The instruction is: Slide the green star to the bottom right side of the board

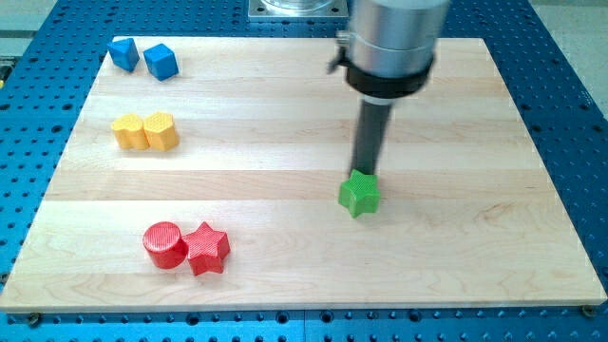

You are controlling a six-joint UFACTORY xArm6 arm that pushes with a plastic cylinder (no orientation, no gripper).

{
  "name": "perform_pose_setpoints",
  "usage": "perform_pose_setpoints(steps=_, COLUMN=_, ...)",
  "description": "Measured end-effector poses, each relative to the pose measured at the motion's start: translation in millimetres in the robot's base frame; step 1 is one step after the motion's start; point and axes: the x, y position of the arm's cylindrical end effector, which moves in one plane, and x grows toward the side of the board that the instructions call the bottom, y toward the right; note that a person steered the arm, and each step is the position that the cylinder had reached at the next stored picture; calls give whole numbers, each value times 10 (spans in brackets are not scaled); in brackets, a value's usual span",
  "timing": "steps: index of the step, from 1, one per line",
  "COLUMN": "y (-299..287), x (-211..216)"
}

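My tip (364, 174) touches the green star (359, 195) from the view's top

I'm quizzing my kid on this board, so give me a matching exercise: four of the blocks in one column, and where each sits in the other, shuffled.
Things:
1. green star
2. red star
3. blue blocks
4. yellow blocks

Places:
A. view's top left corner
B. left side, midway down
C. right of the red cylinder, touching it
D. just below my tip

Pairs: 1-D, 2-C, 3-A, 4-B
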Motion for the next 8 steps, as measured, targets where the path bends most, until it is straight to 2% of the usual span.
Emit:
perform_pose_setpoints(steps=1, y=-363, x=131)
perform_pose_setpoints(steps=2, y=52, x=638)
perform_pose_setpoints(steps=4, y=311, x=407)
perform_pose_setpoints(steps=5, y=849, x=537)
perform_pose_setpoints(steps=6, y=1036, x=285)
perform_pose_setpoints(steps=7, y=1247, x=788)
perform_pose_setpoints(steps=8, y=1297, x=1087)
